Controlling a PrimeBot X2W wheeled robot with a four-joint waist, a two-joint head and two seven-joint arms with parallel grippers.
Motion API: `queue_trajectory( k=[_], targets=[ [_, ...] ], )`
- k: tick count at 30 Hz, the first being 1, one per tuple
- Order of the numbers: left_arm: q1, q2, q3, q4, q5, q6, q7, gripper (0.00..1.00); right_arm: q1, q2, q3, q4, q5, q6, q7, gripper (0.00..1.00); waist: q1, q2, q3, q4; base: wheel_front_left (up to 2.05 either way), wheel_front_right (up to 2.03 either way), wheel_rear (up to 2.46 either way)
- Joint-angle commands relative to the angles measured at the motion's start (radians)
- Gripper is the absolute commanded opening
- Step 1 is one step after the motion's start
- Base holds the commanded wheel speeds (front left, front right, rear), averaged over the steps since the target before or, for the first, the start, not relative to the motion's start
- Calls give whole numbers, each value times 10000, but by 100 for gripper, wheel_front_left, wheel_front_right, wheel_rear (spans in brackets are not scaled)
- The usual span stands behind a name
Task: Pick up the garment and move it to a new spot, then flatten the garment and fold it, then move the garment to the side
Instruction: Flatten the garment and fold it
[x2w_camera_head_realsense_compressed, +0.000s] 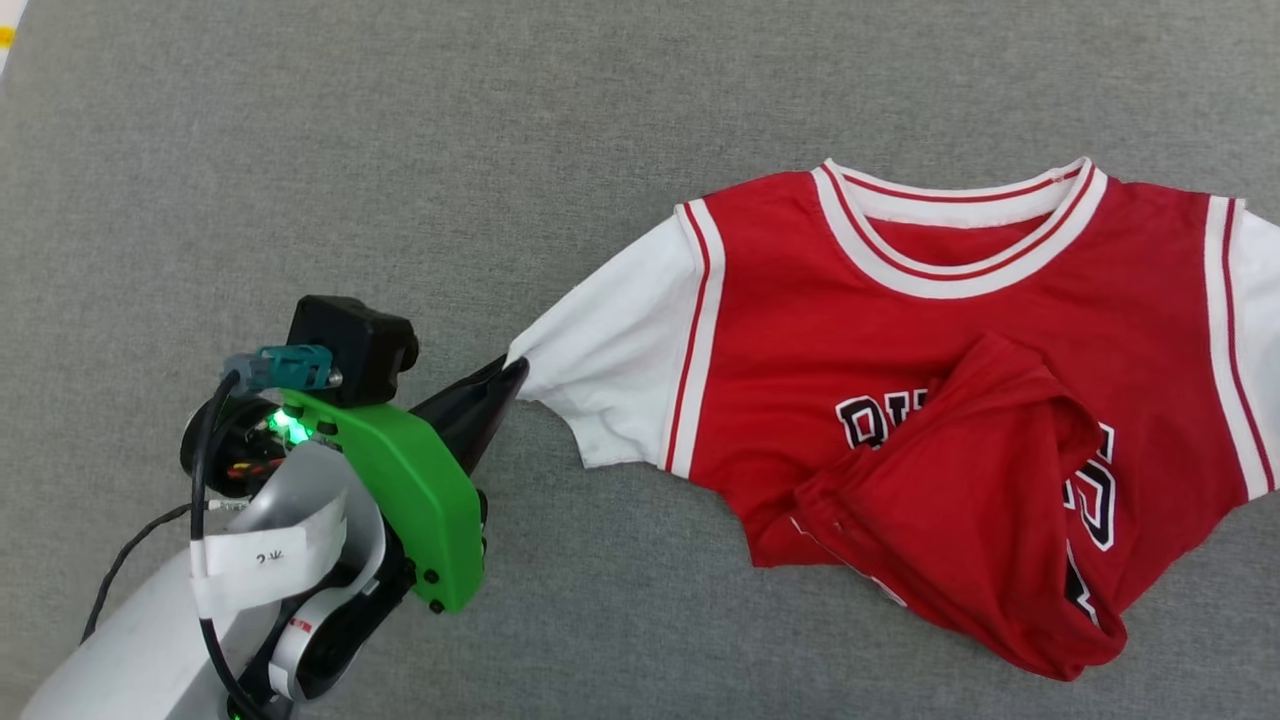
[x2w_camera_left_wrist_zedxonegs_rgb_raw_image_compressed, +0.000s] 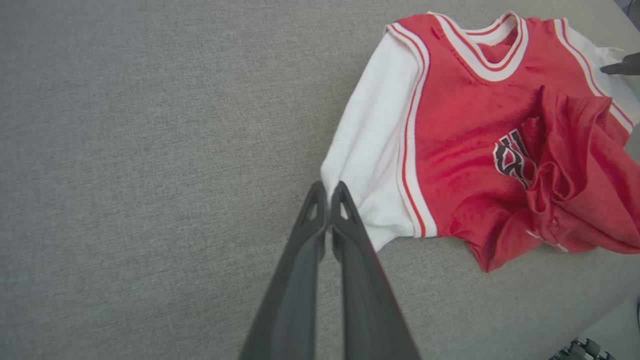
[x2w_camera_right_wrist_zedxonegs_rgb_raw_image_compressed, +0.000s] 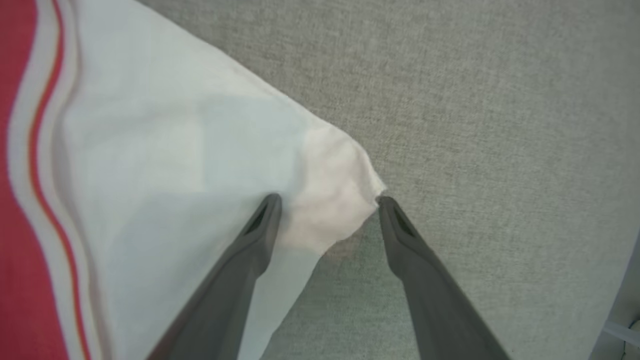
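**Left gripper** (x2w_camera_head_realsense_compressed: 517, 370): long dark fingers pressed together on the cuff corner of the near white sleeve (x2w_camera_head_realsense_compressed: 610, 340), seemingly pinching a sliver of it. It sits well to the left of the striped collar (x2w_camera_head_realsense_compressed: 960, 280) and nearer the robot.

**Red jersey T-shirt** (x2w_camera_head_realsense_compressed: 790, 340): lies chest-up on the grey cloth surface (x2w_camera_head_realsense_compressed: 400, 150) and stretches rightward from that gripper. Its sleeve-to-sleeve axis runs left to right, roughly in line with the closed fingers.

**Hem** (x2w_camera_head_realsense_compressed: 960, 500): flipped up on the robot's side of the collar and bunched over the black lettering (x2w_camera_head_realsense_compressed: 865, 420); not flat.

**Far white sleeve** (x2w_camera_right_wrist_zedxonegs_rgb_raw_image_compressed: 200, 150): right of the collar. Its cuff corner lies between the fingers of the right gripper (x2w_camera_right_wrist_zedxonegs_rgb_raw_image_compressed: 328, 199), which are spread wide with nothing clamped.

**Judgement**: this is the flattening stage. Each arm is nearest its own cuff, so the coming move probably turns on pulling outward along the sleeve axis, away from the collar. The hem is not yet dealt with.
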Motion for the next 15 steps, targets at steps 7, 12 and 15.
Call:
queue_trajectory(
  k=[7, 12, 15],
  targets=[
    [-308, -223, -119, 235, 99, -129, -196, 0, 365, -146, 1006, 507, 442, -7, -76, 100, 0, 0, 258, 295, 0, 0, 0],
    [-355, -199, -22, 565, 93, -189, -381, 0, 476, -404, 1427, 763, 696, -7, -622, 0, 0, 0, -16, 278, 0, 0, 0],
    [-352, -229, 72, 745, 93, -236, -625, 0, 282, -384, 1333, 721, 354, -7, -1562, 0, 0, 0, -312, 232, 0, 0, 0]
  ],
)
